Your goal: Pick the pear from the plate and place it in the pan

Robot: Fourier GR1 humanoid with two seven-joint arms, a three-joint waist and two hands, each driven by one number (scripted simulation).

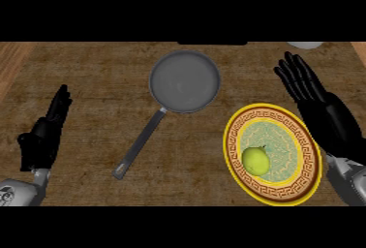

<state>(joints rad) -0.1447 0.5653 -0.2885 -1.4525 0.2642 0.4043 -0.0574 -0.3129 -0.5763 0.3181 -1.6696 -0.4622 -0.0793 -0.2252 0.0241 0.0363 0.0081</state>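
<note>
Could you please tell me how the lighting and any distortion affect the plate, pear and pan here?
Head view: the light is dim and even, with no hard shadows visible on the counter; the pan shows a soft pale sheen inside, no harsh glare; the round plate looks stretched taller than wide; the pear stands out brightly.

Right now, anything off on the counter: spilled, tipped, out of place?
Nothing stands out. The pear sits on the plate, the pan lies flat and empty, and the left hand and right hand are open, holding nothing.
</note>
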